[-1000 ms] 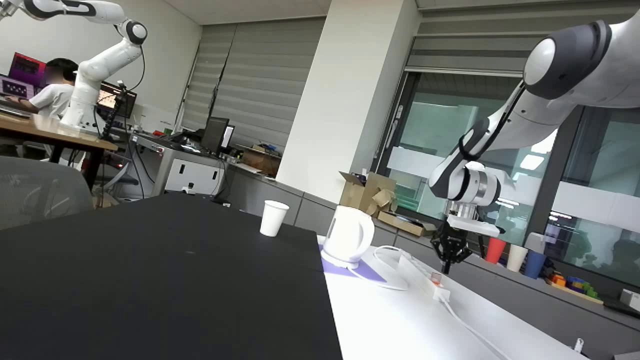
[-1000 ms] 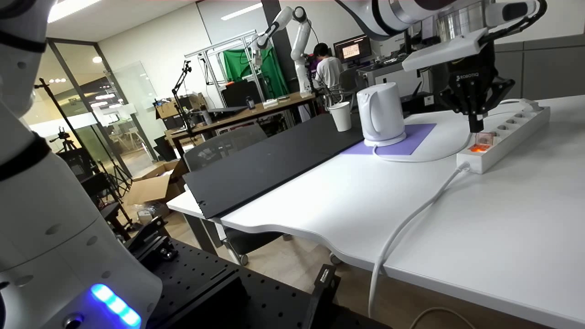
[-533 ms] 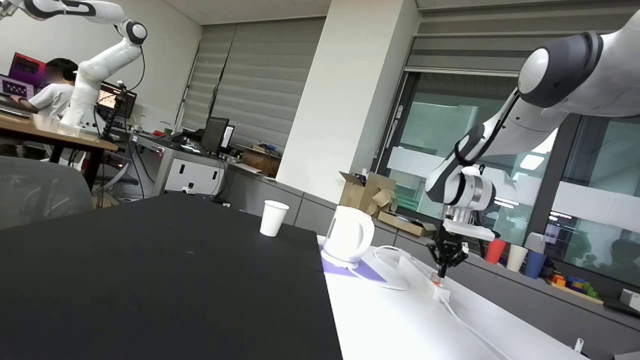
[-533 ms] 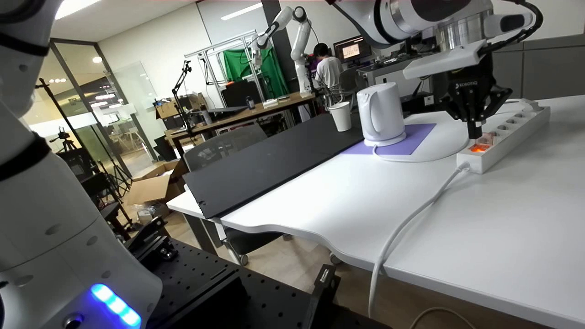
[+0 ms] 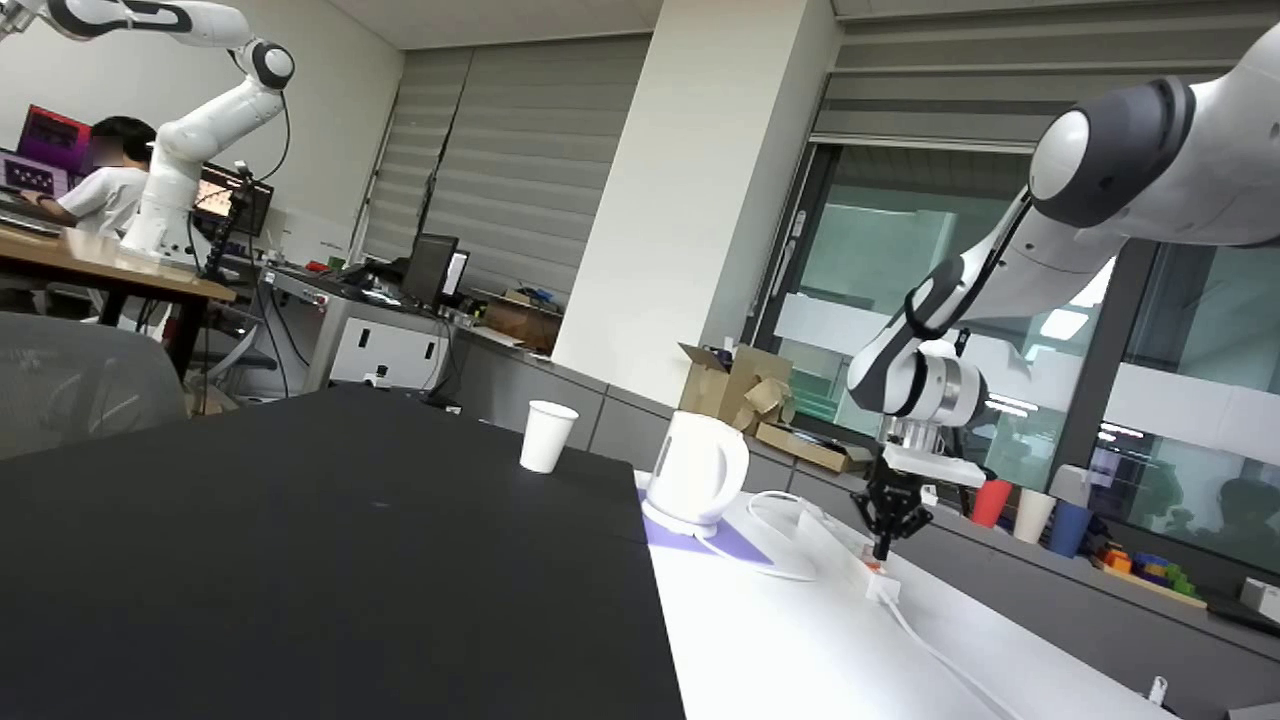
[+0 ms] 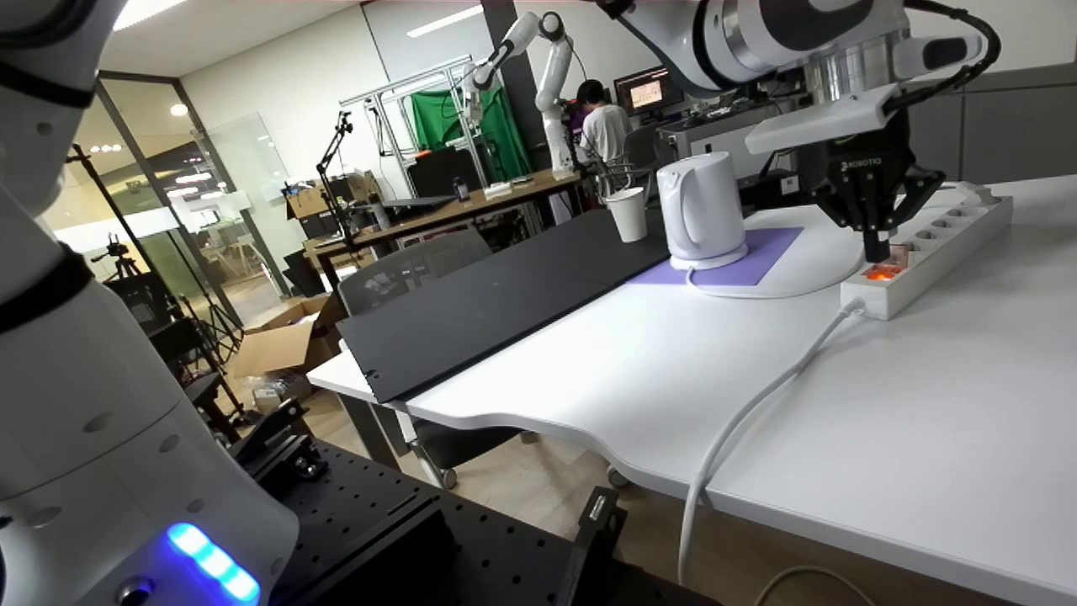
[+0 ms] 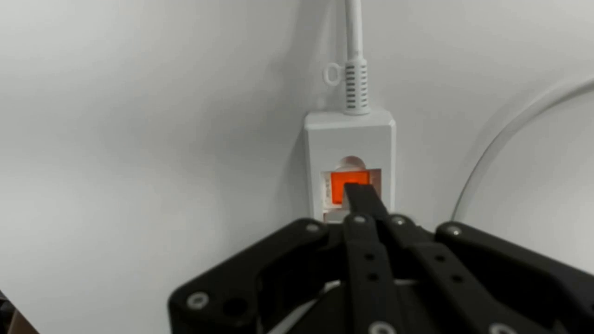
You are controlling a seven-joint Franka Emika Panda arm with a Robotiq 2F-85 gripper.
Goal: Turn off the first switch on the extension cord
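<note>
I have the tool [image 7: 363, 191] clenched, pointing down at the lit orange switch [image 7: 341, 180] of the extension cord [image 6: 947, 257] on the white surface [image 6: 968, 404]; contact I can't make out.

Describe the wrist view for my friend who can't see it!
A robot's closed black claw partly hides a bright orange switch on a white extension cord; whether they touch isn't clear. The cord's cable runs off the top.

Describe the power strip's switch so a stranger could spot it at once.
On the white table lies a long white power strip. Its switch sits at the end where the thick cord enters. It shows bright orange, unlike the round sockets farther along.
</note>
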